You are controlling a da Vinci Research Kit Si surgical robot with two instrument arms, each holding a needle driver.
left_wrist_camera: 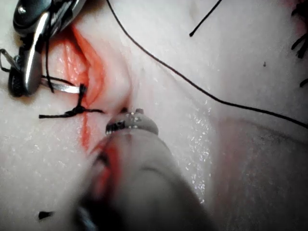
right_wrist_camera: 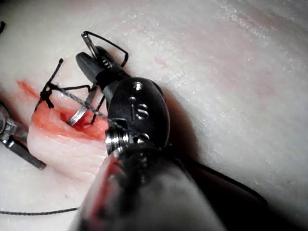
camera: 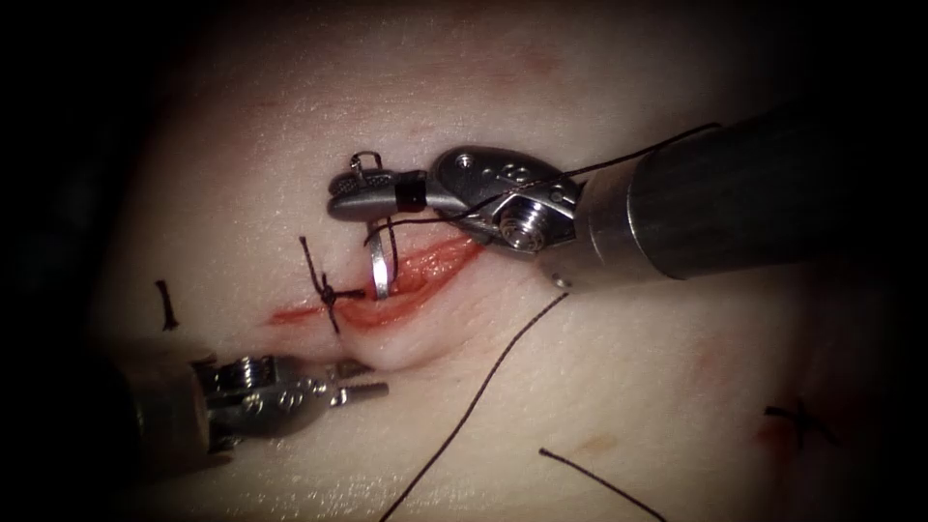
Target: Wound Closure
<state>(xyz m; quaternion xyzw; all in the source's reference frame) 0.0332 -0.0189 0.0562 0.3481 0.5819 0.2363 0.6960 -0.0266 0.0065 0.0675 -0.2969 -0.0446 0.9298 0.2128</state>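
- Darkness surrounded the lit scene in the endoscope view, deepest along the left and right edges of the frame.
- Light fell brightest at the centre and faded outward.

1. The needle (camera: 380, 271) goes down into the cut (camera: 425, 271); its tip is hidden in the tissue (camera: 628, 387).
2. The upper end of the needle sticks out past the jaws of the right tool (camera: 362, 193), so the hold can be seen to lie near that end of the curve.
3. The left tool (camera: 362, 391) has its shaft lost in the dark edge of the endoscope view; if its fingers are parted cannot be told.
4. The long thread (camera: 483, 387) is cut off by the lower edge of the endoscope view.
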